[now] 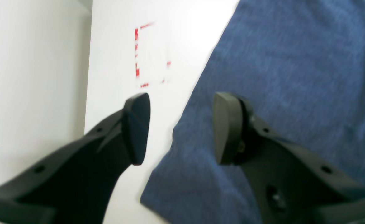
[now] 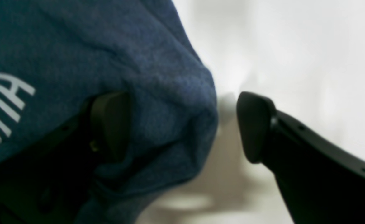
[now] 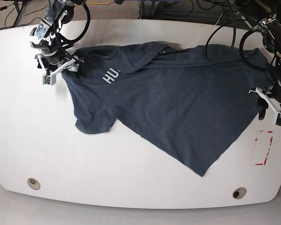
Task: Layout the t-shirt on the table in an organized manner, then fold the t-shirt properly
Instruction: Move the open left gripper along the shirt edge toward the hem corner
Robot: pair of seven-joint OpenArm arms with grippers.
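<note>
T-shirt (image 3: 178,98): navy heathered, spread crookedly across the upper middle of the base view, one corner trailing to the lower centre, white lettering (image 3: 110,77) at upper left; creased, not yet square.
Table (image 3: 131,187): glossy white; red-and-white marking (image 3: 263,147) at lower right, grommet holes (image 3: 33,183) near the bottom edge.
Left tool (image 1: 181,129): at the base view's right edge; jaws apart, straddling the shirt's edge, clamped on nothing.
Right tool (image 2: 182,127): upper left of the base view; jaws apart, one finger under a cloth fold, the other over bare table, not yet pinching.
Step in hand: laying out, I judge.
Advice: close each tool on a single layer of edge, then draw both apart evenly to pull the creases flat.
</note>
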